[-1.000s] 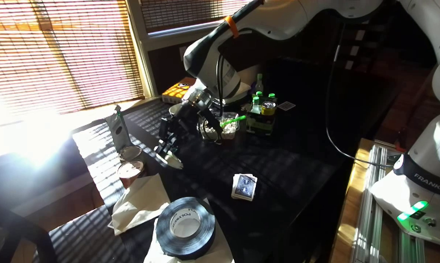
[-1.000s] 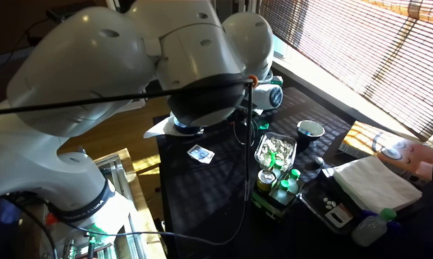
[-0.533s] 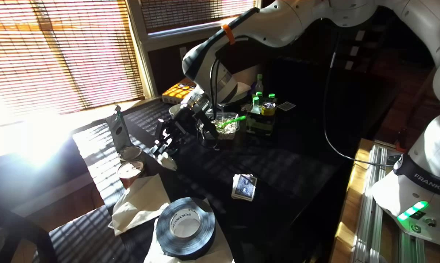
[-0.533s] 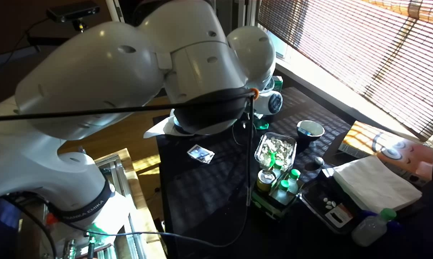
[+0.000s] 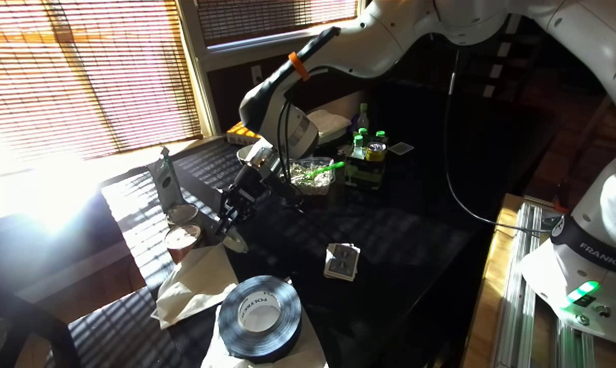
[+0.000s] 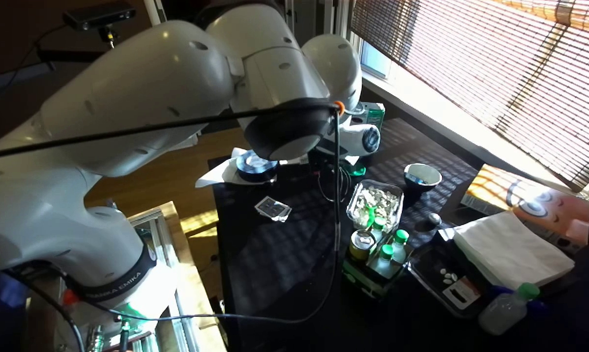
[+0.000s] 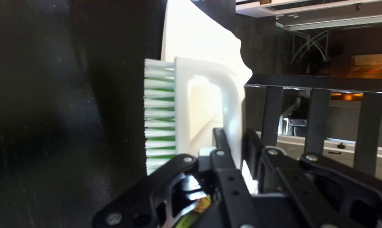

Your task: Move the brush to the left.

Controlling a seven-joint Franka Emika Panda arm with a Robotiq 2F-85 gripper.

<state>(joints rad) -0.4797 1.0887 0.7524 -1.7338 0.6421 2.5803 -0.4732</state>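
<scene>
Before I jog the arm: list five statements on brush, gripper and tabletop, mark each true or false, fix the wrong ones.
1. The gripper holds the brush by its handle. True.
2. The brush is all white. False: its white bristles have green among them.
3. The tape roll rests on paper. True.
4. The clear container holds the card pile. False: the card pile lies on the table.
5. A can stands beside green-capped bottles. True.

White arm point(image 6: 172, 73), orange band point(image 5: 298, 66), black cable point(image 6: 337, 190), black end effector point(image 7: 236, 141).
</scene>
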